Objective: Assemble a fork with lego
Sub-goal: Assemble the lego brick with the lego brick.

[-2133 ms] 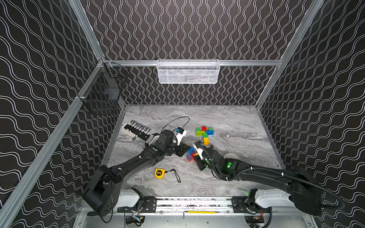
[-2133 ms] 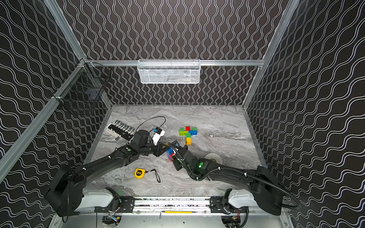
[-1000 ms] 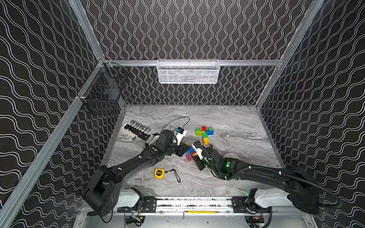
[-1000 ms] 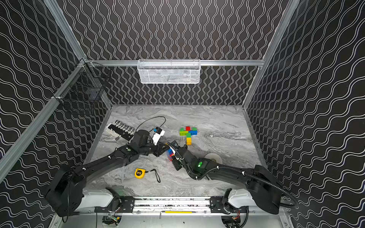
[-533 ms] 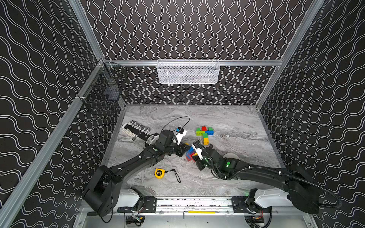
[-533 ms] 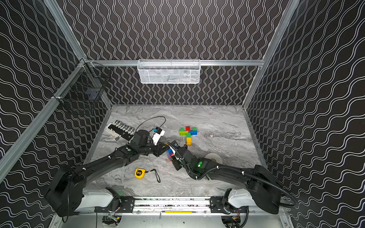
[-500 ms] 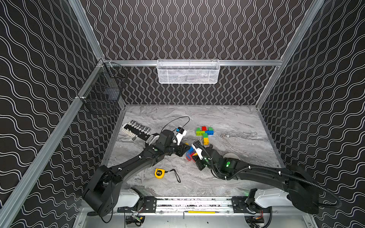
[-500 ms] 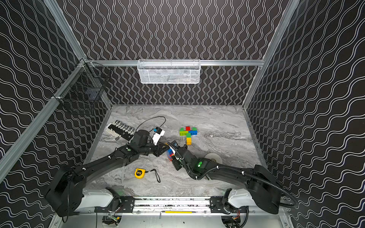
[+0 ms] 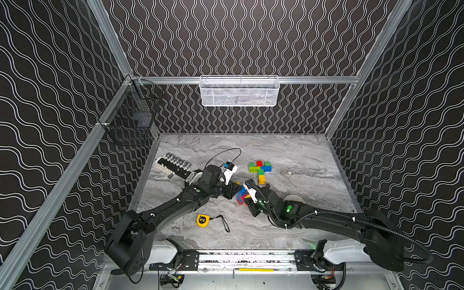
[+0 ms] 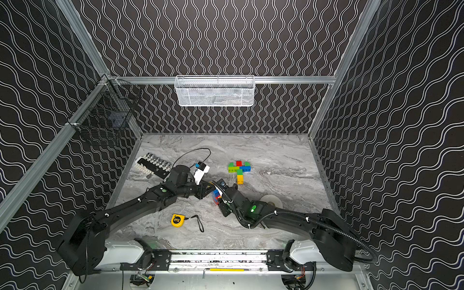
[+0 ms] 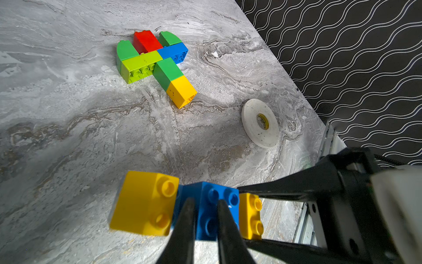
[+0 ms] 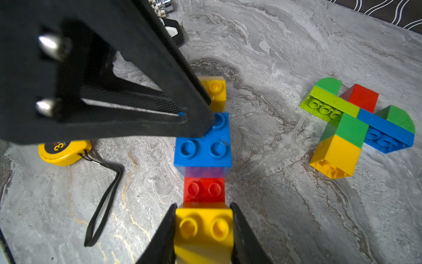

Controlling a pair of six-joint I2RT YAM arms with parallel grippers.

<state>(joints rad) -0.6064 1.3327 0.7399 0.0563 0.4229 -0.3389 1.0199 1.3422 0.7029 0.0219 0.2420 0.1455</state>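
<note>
A short row of lego (image 9: 241, 195) is held up over the marble table: yellow brick (image 12: 212, 91), blue brick (image 12: 203, 146), red brick (image 12: 204, 189), and another yellow brick (image 12: 204, 228). My right gripper (image 12: 203, 226) is shut on that near yellow brick. My left gripper (image 11: 205, 203) is shut, its tips resting on top of the blue brick (image 11: 212, 205). Both grippers meet over the row in both top views, left gripper (image 10: 213, 190) and right gripper (image 10: 219, 198). Farther back lies a fork-shaped lego piece (image 9: 260, 168) in green, red, blue, lime and yellow.
A yellow tape measure (image 9: 202, 220) with a black strap lies in front of the arms. A white tape roll (image 11: 260, 122) lies to the right of the bricks. A socket rail (image 9: 173, 164) sits at the back left. Mesh baskets hang on the back wall (image 9: 239, 91) and left wall (image 9: 133, 118).
</note>
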